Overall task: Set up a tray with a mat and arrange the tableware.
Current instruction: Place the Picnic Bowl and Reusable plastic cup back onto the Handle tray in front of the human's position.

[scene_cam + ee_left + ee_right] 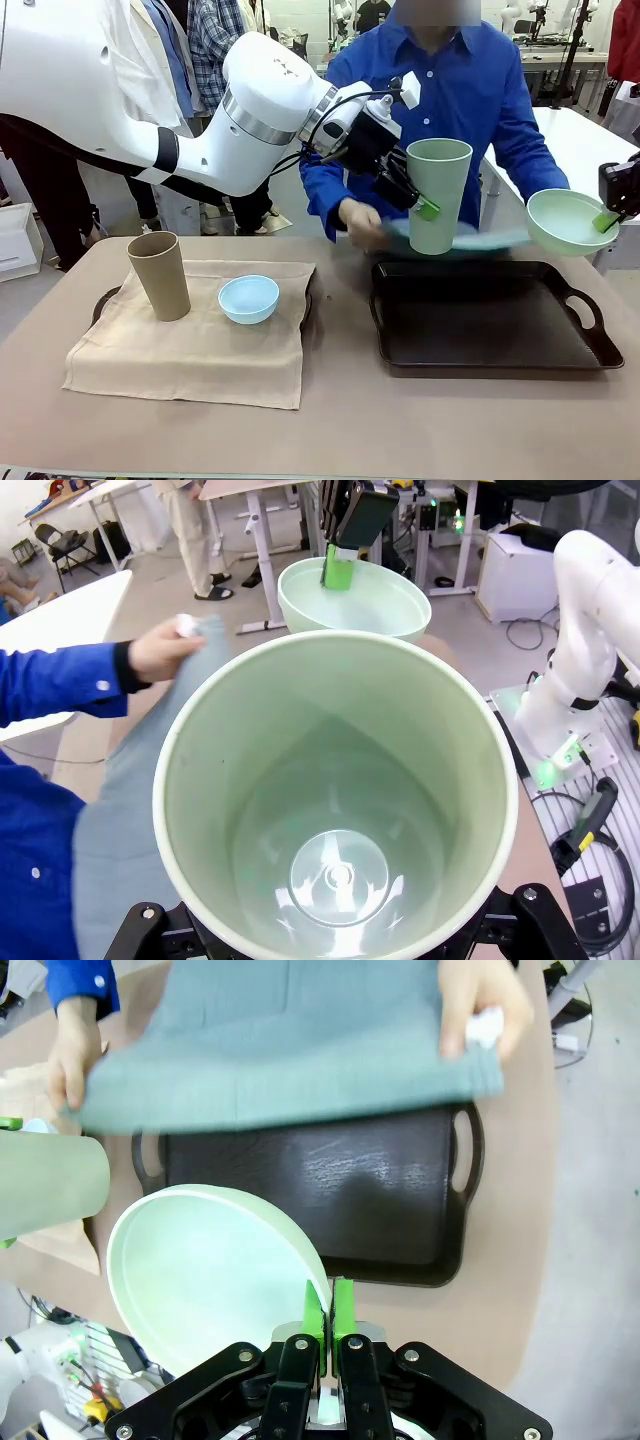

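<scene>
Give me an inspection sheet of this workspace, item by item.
Surface: brown table; empty black tray; beige mat over a second tray.
Job's things: tan cup and light blue bowl on beige mat; person's hands spread a teal mat above the black tray.
Clutter: nothing seen.
Grippers: left gripper holds pale green cup aloft; right gripper pinches pale green bowl rim.
Cables: black cable along the left wrist.
Surroundings: other tables, people standing behind.
</scene>
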`<act>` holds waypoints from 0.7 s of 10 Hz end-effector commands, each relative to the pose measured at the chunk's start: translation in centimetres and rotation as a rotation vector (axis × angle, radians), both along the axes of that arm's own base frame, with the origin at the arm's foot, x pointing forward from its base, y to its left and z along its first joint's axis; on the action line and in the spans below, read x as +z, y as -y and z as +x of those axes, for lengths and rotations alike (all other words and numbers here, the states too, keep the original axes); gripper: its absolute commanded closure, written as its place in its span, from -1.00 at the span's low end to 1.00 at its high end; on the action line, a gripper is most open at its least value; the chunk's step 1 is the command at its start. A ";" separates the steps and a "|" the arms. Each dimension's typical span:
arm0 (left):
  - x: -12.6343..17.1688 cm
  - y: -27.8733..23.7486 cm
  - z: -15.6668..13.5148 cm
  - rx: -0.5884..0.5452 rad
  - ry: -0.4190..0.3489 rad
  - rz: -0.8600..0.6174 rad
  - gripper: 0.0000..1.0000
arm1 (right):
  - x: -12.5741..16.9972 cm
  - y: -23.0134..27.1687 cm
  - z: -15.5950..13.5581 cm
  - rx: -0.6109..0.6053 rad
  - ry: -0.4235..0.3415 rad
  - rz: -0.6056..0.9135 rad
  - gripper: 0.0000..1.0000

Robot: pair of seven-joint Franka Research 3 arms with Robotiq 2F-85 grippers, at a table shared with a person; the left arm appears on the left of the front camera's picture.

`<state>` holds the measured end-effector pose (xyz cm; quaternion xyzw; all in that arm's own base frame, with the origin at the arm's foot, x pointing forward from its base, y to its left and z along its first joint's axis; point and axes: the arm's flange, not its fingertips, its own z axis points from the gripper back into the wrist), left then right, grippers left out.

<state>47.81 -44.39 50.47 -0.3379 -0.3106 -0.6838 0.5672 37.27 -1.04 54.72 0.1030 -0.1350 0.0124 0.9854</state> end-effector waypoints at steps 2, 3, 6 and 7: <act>0.2 0.0 0.0 -0.006 -0.004 -0.011 1.00 | 0.2 0.0 0.0 0.000 0.003 0.000 1.00; 0.2 0.0 0.0 -0.006 -0.004 -0.011 1.00 | 0.2 0.0 0.0 0.000 0.003 0.000 1.00; 0.2 0.0 0.0 -0.006 -0.004 -0.011 1.00 | 0.2 0.0 0.0 0.000 0.003 0.000 1.00; 0.2 0.0 0.0 -0.006 -0.004 -0.011 1.00 | 0.2 0.0 0.0 0.000 0.003 0.000 1.00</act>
